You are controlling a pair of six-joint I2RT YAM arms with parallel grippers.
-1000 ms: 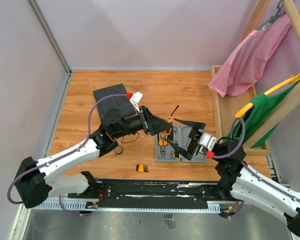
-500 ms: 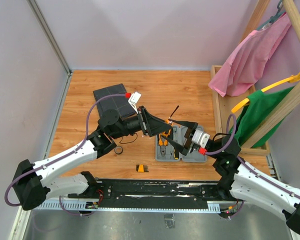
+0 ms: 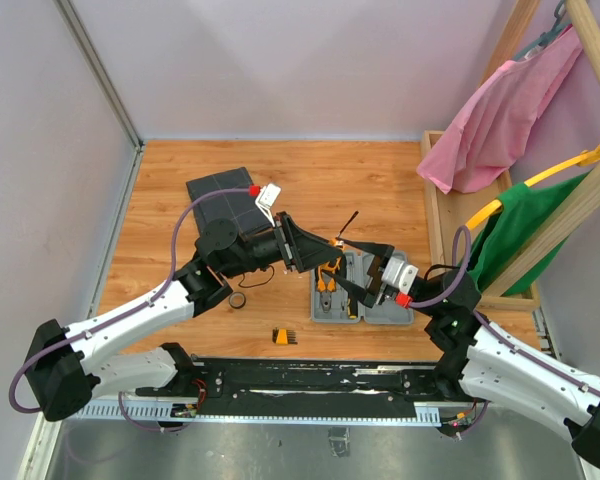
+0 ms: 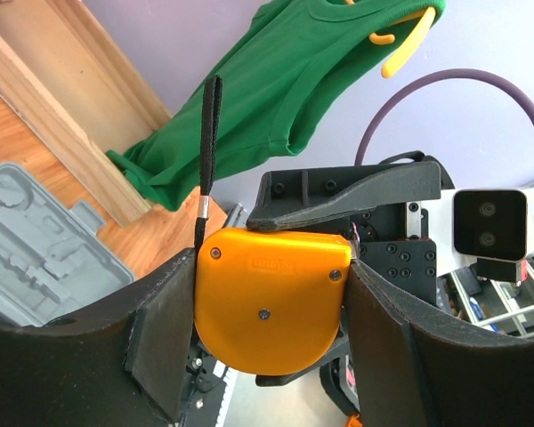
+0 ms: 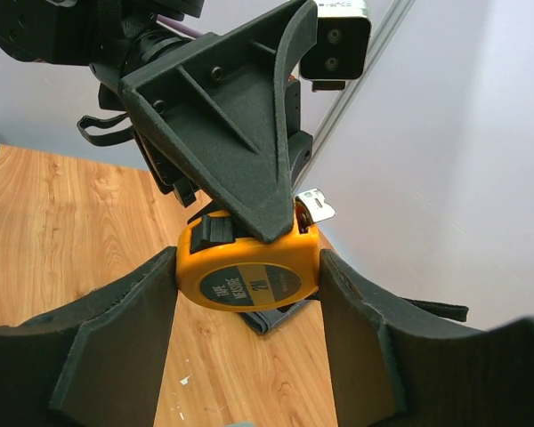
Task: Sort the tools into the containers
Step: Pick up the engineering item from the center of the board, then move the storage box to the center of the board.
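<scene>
Orange tape measure (image 4: 267, 267) gripped from two sides
Top: above a wooden counter (image 3: 380, 180) with lilac walls (image 3: 280, 70), it hung at the grey case's (image 3: 328, 312) 11 o'clock corner. Left wrist: left hand (image 4: 271, 307) clamped its body. Right wrist: right hand (image 5: 247, 285) pressed both flanks; label readable.

A wooden tabletop (image 3: 180, 170) is enclosed by lilac walls (image 3: 300, 60), and a metal rail (image 3: 98, 70) is set along the left corner. At the right a wooden rack (image 3: 448, 215) is placed. Over it a pink garment (image 3: 500, 110) and a green garment (image 3: 525, 235) on a yellow hanger (image 3: 488, 215) are hung.
</scene>
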